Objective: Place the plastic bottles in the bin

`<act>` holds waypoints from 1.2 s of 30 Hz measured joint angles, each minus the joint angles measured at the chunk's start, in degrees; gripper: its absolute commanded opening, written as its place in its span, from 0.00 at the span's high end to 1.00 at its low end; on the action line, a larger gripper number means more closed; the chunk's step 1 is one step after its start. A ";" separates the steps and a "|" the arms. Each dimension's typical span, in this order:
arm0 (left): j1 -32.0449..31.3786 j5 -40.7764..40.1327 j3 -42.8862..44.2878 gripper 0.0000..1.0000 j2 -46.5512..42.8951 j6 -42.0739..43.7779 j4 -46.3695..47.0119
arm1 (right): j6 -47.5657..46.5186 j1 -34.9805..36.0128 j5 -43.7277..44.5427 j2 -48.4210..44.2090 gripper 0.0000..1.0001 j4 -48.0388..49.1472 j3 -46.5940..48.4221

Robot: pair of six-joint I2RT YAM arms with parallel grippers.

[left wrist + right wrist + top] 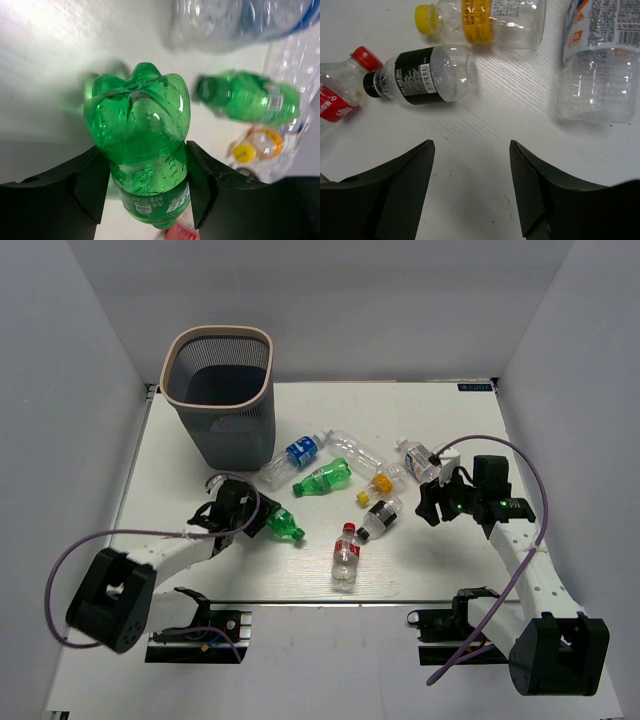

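My left gripper (262, 518) is shut on a green bottle (284, 525), low over the table's left front; in the left wrist view the fingers press both sides of the bottle (140, 135), cap pointing away. The bin (218, 332) stands at the far left. A second green bottle (324, 477), a blue-label bottle (293, 457), a clear bottle (355, 450), a yellow-cap bottle (385, 480), a black-label bottle (380, 516) and a red-label bottle (346, 554) lie mid-table. My right gripper (432, 505) is open and empty, just right of the black-label bottle (422, 75).
Another clear bottle with a white label (417, 460) lies just beyond my right gripper and shows in the right wrist view (597, 60). White walls enclose the table on the left, back and right. The table's front edge (320, 602) runs just ahead of the arm bases.
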 measured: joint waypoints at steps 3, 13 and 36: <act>-0.96 1.81 -1.33 0.95 -7.78 3.93 -4.50 | -1.64 0.02 -2.80 -0.09 0.42 -0.92 0.00; -3.19 17.11 10.71 0.98 -19.02 25.77 -5.75 | -8.72 0.33 -13.00 0.04 0.87 -1.95 0.04; 1.25 6.73 65.02 0.98 13.60 51.34 -7.56 | -9.53 0.85 -12.90 0.52 0.72 -1.95 1.66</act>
